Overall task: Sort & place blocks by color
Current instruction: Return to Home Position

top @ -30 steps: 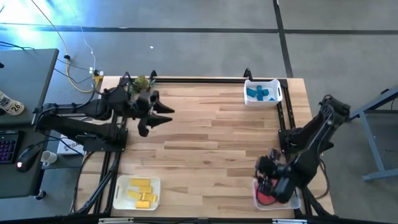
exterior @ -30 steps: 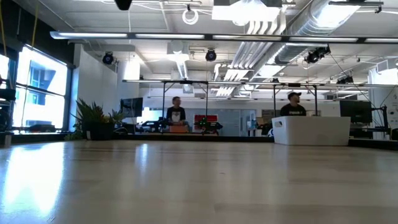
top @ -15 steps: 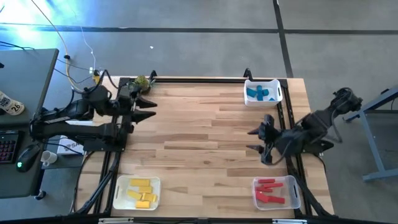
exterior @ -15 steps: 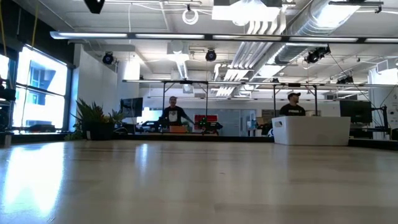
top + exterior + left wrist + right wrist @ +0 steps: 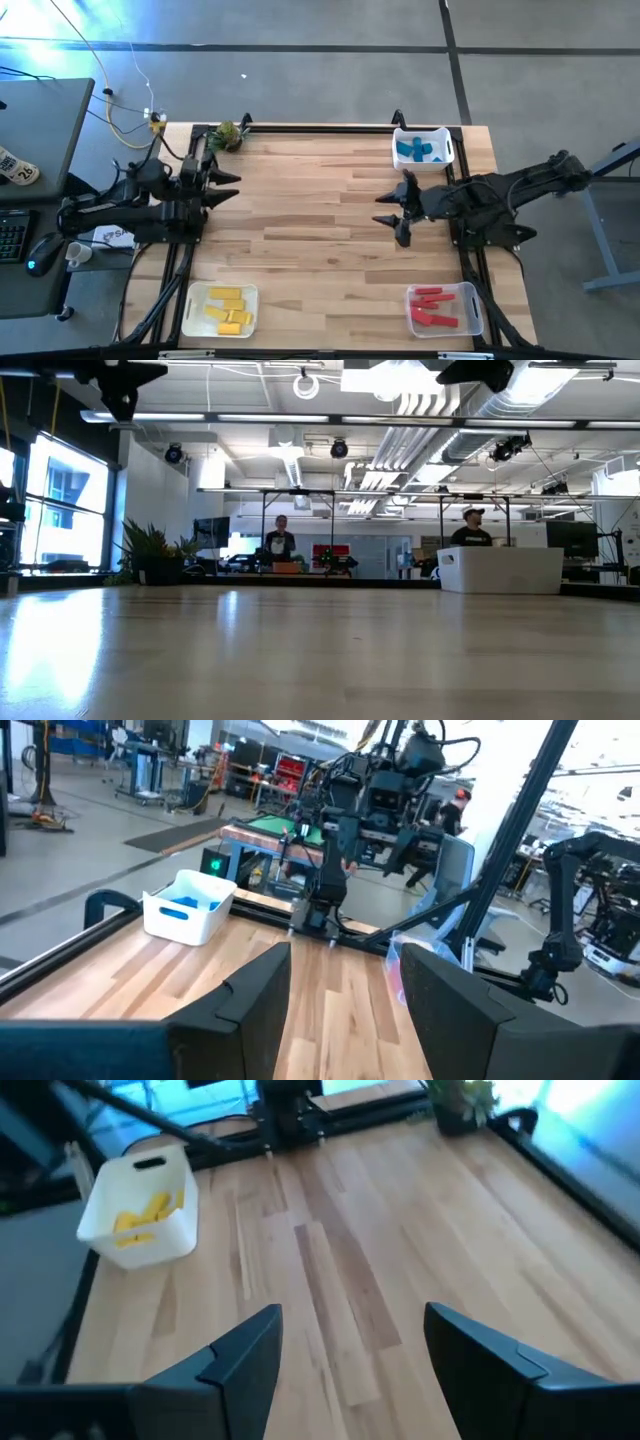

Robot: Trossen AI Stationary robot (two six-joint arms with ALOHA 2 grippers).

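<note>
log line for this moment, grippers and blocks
left gripper: open, empty, left edge | right gripper: open, empty, right side | yellow blocks: lower-left white bin | red blocks: transparent bin | blue blocks: upper-right white bin

Blocks [image 5: 226, 307] in three corner bins [image 5: 190, 300], leafy clump [image 5: 227, 133] at table's [image 5: 330, 220] fourth corner

Even overhead light falls on the wooden table [image 5: 320, 230], shadows soft beneath the arms. Blue-white glare flares on the floor [image 5: 40, 45] — and in the low view a bright window [image 5: 60, 490] throws sheen across the wood.
</note>
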